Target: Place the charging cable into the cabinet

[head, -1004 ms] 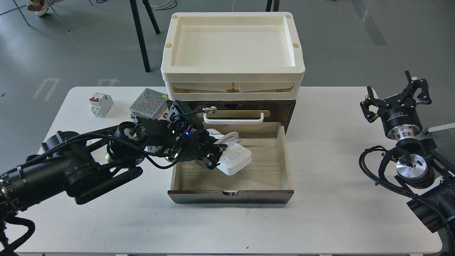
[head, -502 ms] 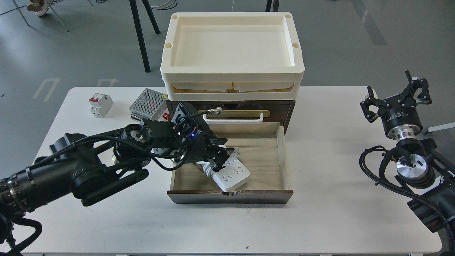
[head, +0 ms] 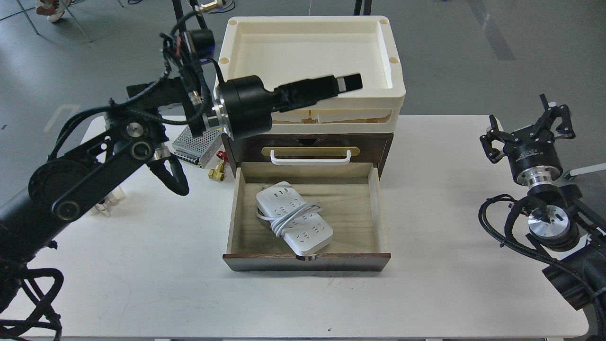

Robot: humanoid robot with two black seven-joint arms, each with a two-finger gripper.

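Note:
The charging cable [head: 294, 217], a white power strip with its cord wrapped around the middle, lies slantwise in the open pale wood drawer [head: 376, 208] of the dark brown cabinet [head: 307, 141], with nothing touching it. My left gripper [head: 351, 82] is raised above the cabinet, pointing right over the front rim of the cream tray [head: 307, 97]. It is empty and seen side-on, so its fingers cannot be told apart. My right gripper [head: 526, 125] is open and empty, well off to the right over the table.
A silver perforated box [head: 195, 143] lies left of the cabinet, partly behind my left arm. A small brass fitting [head: 217, 173] lies next to the drawer's left corner. The drawer juts toward the table's front. The right arm's joints and cables fill the table's right edge.
My left gripper has let go of the power strip in the drawer, then lifted out and up to the tray's level. The strip now lies flat. The right arm has not moved.

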